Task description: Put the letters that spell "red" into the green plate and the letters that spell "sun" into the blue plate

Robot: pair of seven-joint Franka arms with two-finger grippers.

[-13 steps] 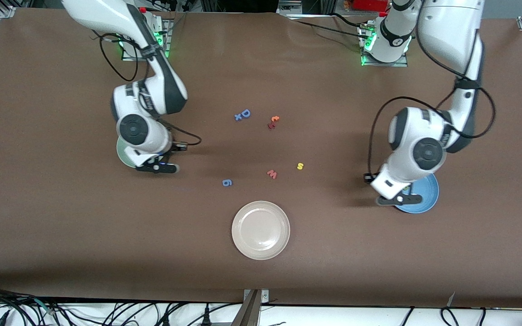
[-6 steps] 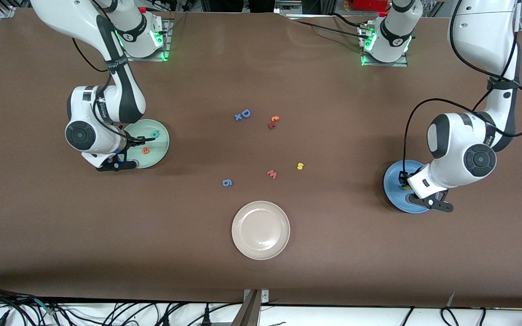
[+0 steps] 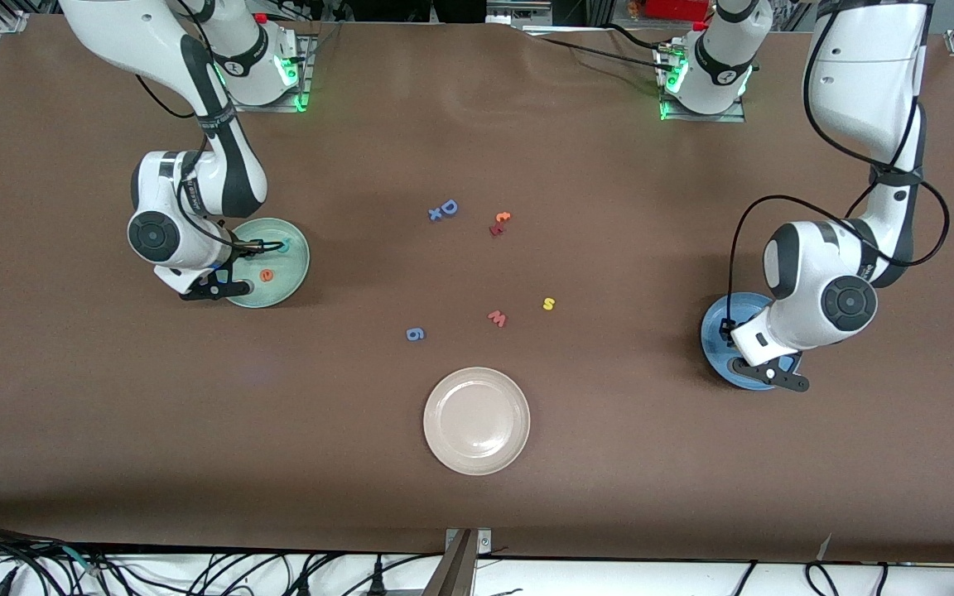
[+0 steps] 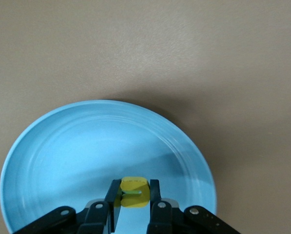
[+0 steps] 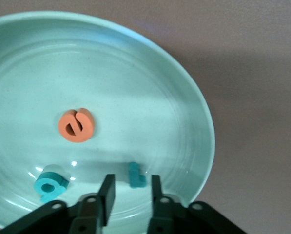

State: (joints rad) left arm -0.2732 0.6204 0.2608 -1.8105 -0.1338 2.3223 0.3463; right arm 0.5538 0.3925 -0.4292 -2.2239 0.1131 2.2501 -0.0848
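- Pale mint-green plate (image 5: 194, 102), plain; orange "e" (image 5: 76, 125), teal "r" (image 5: 135, 175), teal "d" (image 5: 50, 184).
- Medium-blue plate (image 4: 87, 141), plain; yellow letter (image 4: 134, 186).
- Cream-white plate (image 3: 476, 420).
- Yellow "s" (image 3: 549, 305); red "w" (image 3: 497, 318); blue "D" (image 3: 448, 207).
- Brown table (image 3: 477, 497).

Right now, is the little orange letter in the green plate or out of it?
In. The orange "e" lies flat on the green plate, inside its rim, near two teal letters; the front view also shows it there.
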